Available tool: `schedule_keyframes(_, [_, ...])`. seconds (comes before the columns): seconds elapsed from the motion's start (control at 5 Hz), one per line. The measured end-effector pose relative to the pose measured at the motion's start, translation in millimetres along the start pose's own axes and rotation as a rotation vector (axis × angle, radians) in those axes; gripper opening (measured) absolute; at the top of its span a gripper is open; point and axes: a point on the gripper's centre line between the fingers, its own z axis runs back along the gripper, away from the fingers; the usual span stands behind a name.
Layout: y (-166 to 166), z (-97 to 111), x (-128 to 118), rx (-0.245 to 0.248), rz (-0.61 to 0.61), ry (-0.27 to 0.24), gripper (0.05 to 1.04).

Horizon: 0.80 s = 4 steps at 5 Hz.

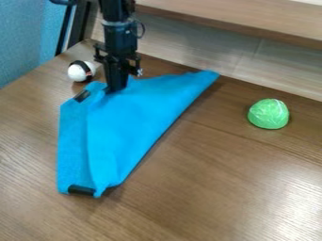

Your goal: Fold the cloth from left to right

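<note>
Off the cloth's long edge (161, 128) (well apart), 1 green object (269, 114).

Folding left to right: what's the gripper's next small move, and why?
Probably ease the gripper slightly up and right, assuming it has hold of the cloth: it's down at the cloth's upper left, and the pointed corner lies off to the right.

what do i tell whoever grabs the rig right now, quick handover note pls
Tool: pointing down at the blue cloth, by its far edge near the left; grip unclear.
Cloth: on the table, far right corner stretched out, black patches at both ends of its left strip.
Done: possibly part-folded; how much is unclear.
Left: left strip lies outermost, so probably bring it over rightward, then flatten.
</note>
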Motion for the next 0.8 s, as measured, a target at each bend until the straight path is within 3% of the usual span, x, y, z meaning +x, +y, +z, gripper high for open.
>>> schedule_keyframes(0.6, [-5.0, -21.4, -6.0, -0.015, -0.001, 0.002, 0.078])
schedule_keyframes(0.8, [-6.5, -27.9, -8.3, -0.018, 0.001, 0.002, 0.235])
